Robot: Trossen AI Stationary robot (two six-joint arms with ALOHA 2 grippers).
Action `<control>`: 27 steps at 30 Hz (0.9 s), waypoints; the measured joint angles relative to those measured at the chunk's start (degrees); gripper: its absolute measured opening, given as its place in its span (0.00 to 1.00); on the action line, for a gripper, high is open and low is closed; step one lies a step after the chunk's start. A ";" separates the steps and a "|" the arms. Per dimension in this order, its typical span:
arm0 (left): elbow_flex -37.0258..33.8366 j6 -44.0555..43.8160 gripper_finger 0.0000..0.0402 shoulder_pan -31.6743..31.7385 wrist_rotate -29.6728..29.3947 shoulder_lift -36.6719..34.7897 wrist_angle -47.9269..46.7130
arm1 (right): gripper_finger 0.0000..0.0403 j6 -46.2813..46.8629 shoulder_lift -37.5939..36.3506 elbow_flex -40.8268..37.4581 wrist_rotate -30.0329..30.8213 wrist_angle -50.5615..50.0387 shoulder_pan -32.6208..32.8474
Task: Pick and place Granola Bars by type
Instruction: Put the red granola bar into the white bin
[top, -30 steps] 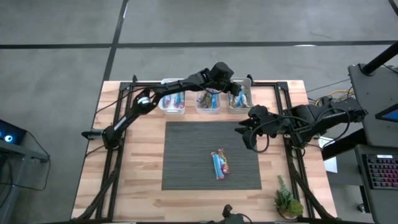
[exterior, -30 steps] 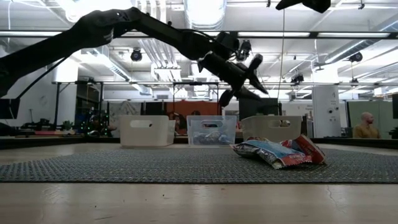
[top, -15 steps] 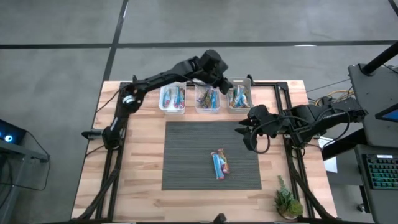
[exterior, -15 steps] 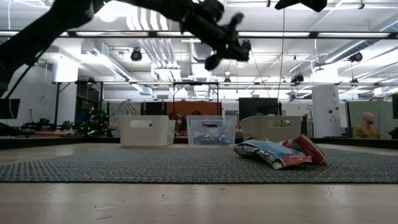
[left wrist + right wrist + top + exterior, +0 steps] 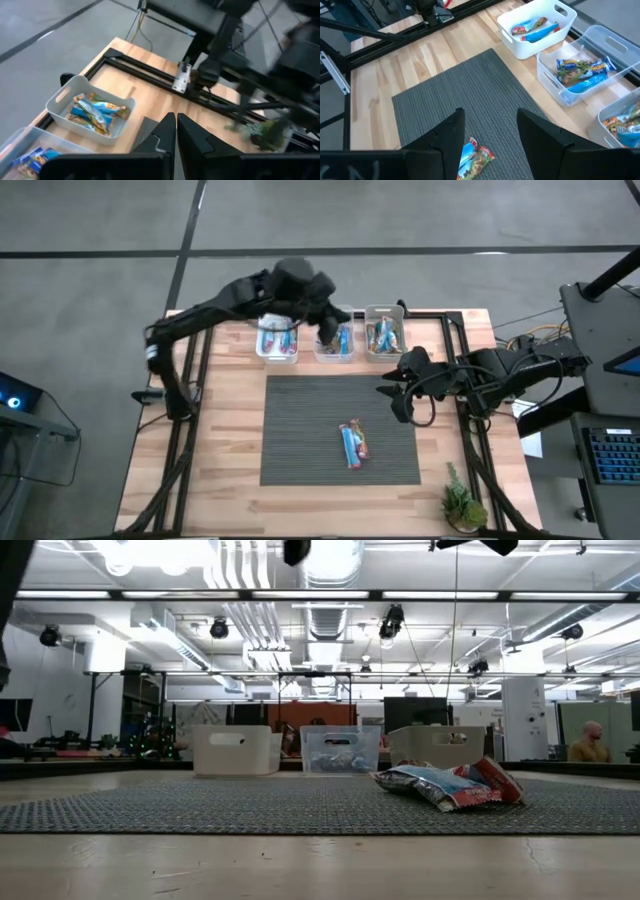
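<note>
Two granola bars (image 5: 353,443), one blue and one with red print, lie side by side on the grey mat; they also show in the low view (image 5: 450,785), and the blue one shows in the right wrist view (image 5: 475,159). More bars fill three bins at the far edge: left (image 5: 278,338), middle (image 5: 334,340), right (image 5: 385,330). My left gripper (image 5: 326,325) (image 5: 176,132) hangs high above the middle bin, shut and empty. My right gripper (image 5: 395,395) (image 5: 497,135) hovers open over the mat's right part, short of the loose bars.
The grey mat (image 5: 300,420) covers the table's middle. A small plant (image 5: 462,505) stands at the near right corner. Black frame rails (image 5: 455,340) run along the table's sides. In the low view, a person (image 5: 590,740) sits far off in the room.
My left arm has swung from above the right bin toward the table's left along the far edge and has risen, leaving the low view almost wholly. The right arm and the bars on the mat have kept still.
</note>
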 joint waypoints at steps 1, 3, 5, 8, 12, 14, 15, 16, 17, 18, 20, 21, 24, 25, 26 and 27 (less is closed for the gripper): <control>-2.63 -0.22 0.00 -0.95 -0.88 -2.37 0.58 | 0.42 -0.19 0.00 0.00 0.00 0.20 0.00; -8.24 -1.12 0.00 -3.20 -2.82 -6.85 2.84 | 0.42 -0.72 0.00 0.00 0.00 0.66 0.00; -14.22 -1.43 0.00 -5.63 -4.55 -11.23 5.41 | 0.42 -1.40 0.00 0.00 0.00 1.11 0.00; -22.58 -1.47 0.00 -9.28 -5.93 -17.13 10.91 | 0.42 -1.47 0.00 0.00 0.00 1.29 0.02; -32.05 -1.89 0.00 -13.85 -7.01 -24.70 18.46 | 0.42 -1.47 0.11 0.00 -0.20 1.40 -0.02; -36.38 -1.87 0.00 -16.26 -8.52 -27.96 22.19 | 0.42 -1.56 0.12 0.00 -0.38 1.71 -0.09; -38.48 -1.54 0.00 -17.50 -9.49 -29.56 23.92 | 0.42 -1.82 0.11 0.00 -0.53 2.11 -0.11; -40.56 -1.32 0.00 -18.67 -10.52 -31.00 25.34 | 0.42 -2.18 0.11 0.00 -0.72 2.64 -0.13; -42.37 -1.22 0.00 -19.69 -11.75 -32.47 26.81 | 0.42 -2.33 0.11 0.00 -0.77 3.15 -0.15; -44.09 -1.25 0.00 -20.70 -13.38 -33.92 28.15 | 0.42 -2.47 0.13 0.00 -0.83 3.73 -0.20; -47.03 -1.54 0.00 -22.90 -18.40 -36.88 29.25 | 0.42 -2.50 0.13 0.00 -1.40 4.96 -0.38; -48.25 -1.79 0.00 -24.23 -21.79 -38.07 29.44 | 0.42 -2.60 0.13 0.00 -2.14 5.34 -0.58; -51.72 -2.20 0.00 -28.31 -31.05 -40.83 30.12 | 0.42 -2.74 0.13 -0.03 -4.30 5.80 -1.59; -52.72 -2.27 0.00 -29.57 -32.93 -41.38 30.94 | 0.42 -2.75 0.25 -0.18 -4.60 6.12 -1.96; -53.64 -2.14 0.00 -30.68 -34.36 -41.79 31.92 | 0.42 -2.94 0.46 -0.39 -4.72 6.89 -2.48; -54.45 -1.65 0.00 -31.71 -35.23 -42.14 32.95 | 0.42 -3.12 0.58 -0.48 -5.03 7.34 -2.94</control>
